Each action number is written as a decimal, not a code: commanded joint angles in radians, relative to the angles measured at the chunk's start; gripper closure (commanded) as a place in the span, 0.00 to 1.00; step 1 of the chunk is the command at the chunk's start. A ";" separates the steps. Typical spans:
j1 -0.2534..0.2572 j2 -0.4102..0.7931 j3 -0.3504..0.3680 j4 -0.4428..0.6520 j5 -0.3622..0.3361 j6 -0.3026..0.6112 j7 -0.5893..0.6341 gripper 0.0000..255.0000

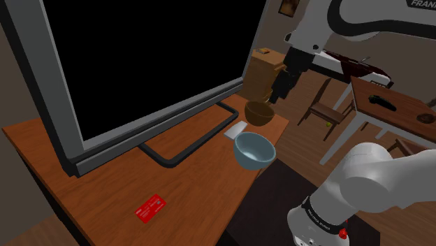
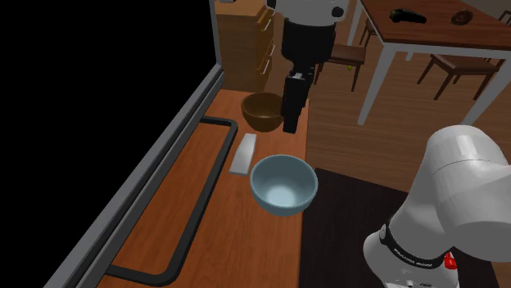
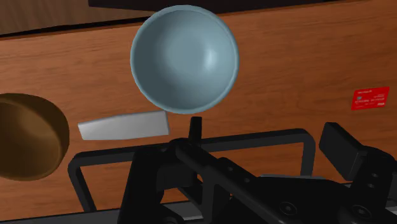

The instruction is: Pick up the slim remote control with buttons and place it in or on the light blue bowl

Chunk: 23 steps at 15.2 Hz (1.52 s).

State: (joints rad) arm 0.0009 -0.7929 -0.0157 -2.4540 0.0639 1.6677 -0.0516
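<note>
**Shoulder view onward: hazards ahead of the grasp**

Shoulder view: gripper (image 1: 278, 96) hangs at upper right of frame, over the brown bowl (image 1: 258, 112). Wide or narrow, cannot tell. Grey remote (image 1: 235, 130) lies flat on the counter (image 1: 105, 196), between the brown bowl and the light blue bowl (image 1: 254, 150).

Second exterior view: the remote sits just beside the black monitor stand (image 2: 205, 204). Risk: an off-line descent clips a bowl rim or the stand.

Wrist view: the remote looks thin and low. Judged risk: it slides or tips out when lifted.
</note>
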 commanded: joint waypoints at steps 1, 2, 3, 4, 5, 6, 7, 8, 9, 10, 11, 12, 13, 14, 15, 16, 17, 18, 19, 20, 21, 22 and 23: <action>0.000 0.000 0.000 0.000 0.000 0.000 0.000 0.00; -0.012 0.027 0.009 -0.008 0.005 0.036 0.035 0.00; -0.024 0.056 0.018 -0.014 0.009 0.071 0.070 0.00; -0.037 0.086 0.027 -0.019 0.013 0.106 0.104 0.00; -0.049 0.116 0.035 -0.023 0.017 0.141 0.139 0.00; -0.061 0.148 0.042 -0.025 0.019 0.175 0.173 0.00; -0.073 0.180 0.049 -0.026 0.022 0.208 0.207 0.00; -0.086 0.213 0.056 -0.026 0.023 0.241 0.242 0.00; -0.098 0.246 0.062 -0.025 0.024 0.274 0.276 0.00; -0.110 0.280 0.068 -0.023 0.024 0.305 0.310 0.00; -0.123 0.314 0.073 -0.020 0.024 0.336 0.344 0.00; -0.135 0.349 0.077 -0.016 0.023 0.366 0.379 0.00; -0.147 0.383 0.081 -0.010 0.021 0.396 0.413 0.00; -0.159 0.418 0.084 -0.004 0.019 0.424 0.447 0.00; -0.171 0.453 0.087 0.002 0.016 0.452 0.482 0.00; -0.182 0.488 0.088 0.010 0.012 0.479 0.516 0.00; -0.194 0.523 0.090 0.018 0.008 0.505 0.550 0.00; -0.204 0.557 0.089 0.027 0.004 0.530 0.585 0.00; -0.215 0.592 0.089 0.036 -0.001 0.555 0.619 0.00; -0.225 0.626 0.087 0.046 -0.006 0.578 0.654 0.00; -0.235 0.660 0.085 0.056 -0.012 0.601 0.688 0.00; -0.244 0.693 0.081 0.067 -0.017 0.622 0.722 0.00; -0.253 0.726 0.077 0.078 -0.023 0.643 0.755 0.00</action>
State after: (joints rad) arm -0.2408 -0.0965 0.0666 -2.3799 0.0467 2.2863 0.6690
